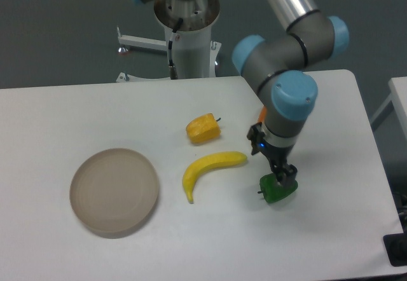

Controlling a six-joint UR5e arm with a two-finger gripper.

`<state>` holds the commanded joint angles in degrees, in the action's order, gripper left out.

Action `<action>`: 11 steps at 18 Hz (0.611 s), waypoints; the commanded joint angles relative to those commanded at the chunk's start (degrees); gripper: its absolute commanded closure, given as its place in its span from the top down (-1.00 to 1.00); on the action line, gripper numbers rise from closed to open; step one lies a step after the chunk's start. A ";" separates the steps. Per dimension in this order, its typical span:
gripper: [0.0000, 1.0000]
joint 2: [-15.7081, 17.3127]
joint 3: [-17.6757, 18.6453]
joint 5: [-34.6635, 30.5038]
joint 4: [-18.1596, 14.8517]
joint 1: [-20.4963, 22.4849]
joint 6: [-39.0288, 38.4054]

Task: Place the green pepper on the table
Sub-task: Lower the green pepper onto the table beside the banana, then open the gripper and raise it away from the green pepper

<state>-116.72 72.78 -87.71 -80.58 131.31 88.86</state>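
The green pepper (278,191) lies on the white table (76,116), right of the banana's tip. My gripper (280,175) hangs straight over it, open, with its dark fingertips (274,168) just at the pepper's top. More of the pepper shows below the fingers than before, and it rests on the tabletop by itself.
A banana (210,168) lies left of the pepper, and a yellow pepper-like lump (203,129) sits behind it. A round beige plate (114,191) is at the front left. An orange piece (261,112) is mostly hidden behind my arm. The table's right edge (375,166) is close.
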 joint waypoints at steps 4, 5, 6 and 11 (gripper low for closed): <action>1.00 1.58 1.66 -0.79 -1.42 0.70 0.79; 1.00 1.67 1.93 -1.05 -1.33 0.96 0.79; 1.00 1.59 2.11 -1.32 -1.07 0.88 0.79; 1.00 1.59 3.25 -1.49 -0.45 0.88 0.79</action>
<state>-115.14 76.03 -89.21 -81.04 132.19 89.65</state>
